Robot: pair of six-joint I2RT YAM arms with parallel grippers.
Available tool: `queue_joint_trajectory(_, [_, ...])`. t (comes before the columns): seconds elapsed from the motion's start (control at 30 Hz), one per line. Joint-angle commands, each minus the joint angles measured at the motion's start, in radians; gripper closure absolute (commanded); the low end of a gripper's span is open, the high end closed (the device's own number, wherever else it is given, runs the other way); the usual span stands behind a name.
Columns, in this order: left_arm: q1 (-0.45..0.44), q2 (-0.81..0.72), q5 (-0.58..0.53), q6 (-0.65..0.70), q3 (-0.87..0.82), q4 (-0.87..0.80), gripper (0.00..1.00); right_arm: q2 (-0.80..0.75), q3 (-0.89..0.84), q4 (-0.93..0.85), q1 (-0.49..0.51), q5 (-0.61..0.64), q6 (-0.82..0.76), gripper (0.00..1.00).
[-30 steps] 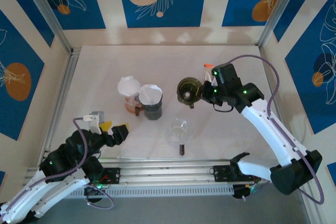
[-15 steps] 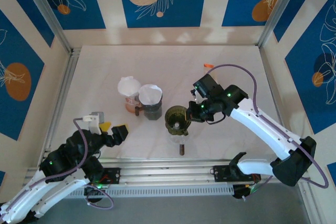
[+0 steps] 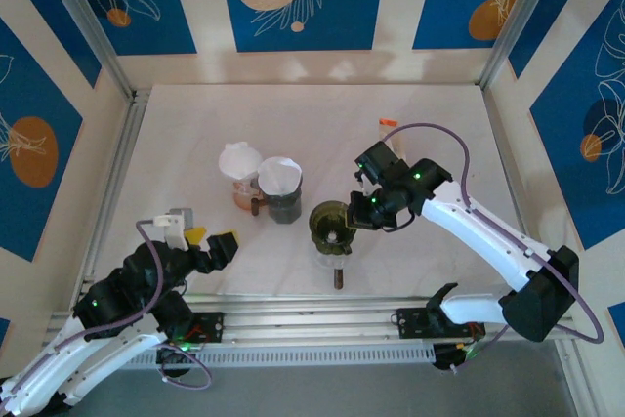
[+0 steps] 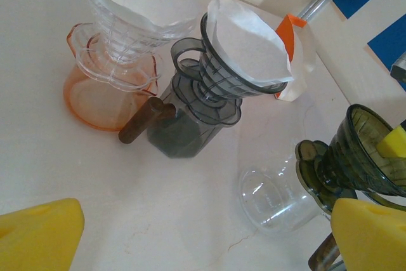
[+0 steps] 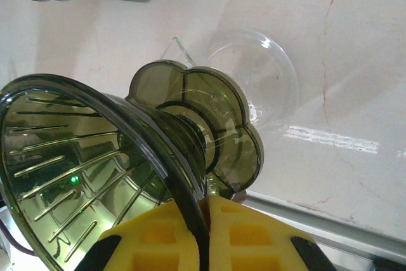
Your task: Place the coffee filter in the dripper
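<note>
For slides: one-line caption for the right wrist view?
Right hand grips the olive dripper by its rim, base close to the clear glass carafe on the table.

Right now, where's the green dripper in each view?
Top external: dripper lower centre, gripped by the right end effector.
Left wrist: dripper at the right edge, partly cut off.
Right wrist: dripper large at lower left, with its rim clamped.
Shared landmark: clear glass jug right next to it.
</note>
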Motion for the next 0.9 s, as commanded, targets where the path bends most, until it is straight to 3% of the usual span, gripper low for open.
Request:
queue_joint_trajectory(0.0, [0.009,-0.018,-0.018,0.012,0.023,-0.01,0.0,-0.004,-0.004,-0.001,-0.008,-0.002,-0.012,0.86])
queue_joint_trajectory(0.13, [0.009,-0.018,-0.014,0.013,0.018,-0.002,0.0,-0.014,0.001,-0.004,-0.005,0.004,-0.006,0.51])
queue_joint_trajectory(0.27, [0.009,-0.017,-0.015,0.009,0.017,0.001,0.0,-0.045,0.012,-0.007,-0.011,0.043,0.001,0.38])
queue_joint_trajectory(0.4, [0.009,-0.017,-0.02,0.009,0.021,0.004,0.0,-0.092,0.045,-0.009,-0.051,0.125,-0.011,0.37])
queue_joint_trajectory(0.57, [0.009,-0.015,-0.021,0.017,0.024,0.011,0.0,-0.094,0.07,0.075,-0.117,0.329,-0.107,0.39])
queue_joint_trajectory(0.87, [0.009,-0.007,-0.012,0.022,0.024,0.018,0.0,0.231,0.199,0.193,-0.247,0.548,-0.306,0.61])
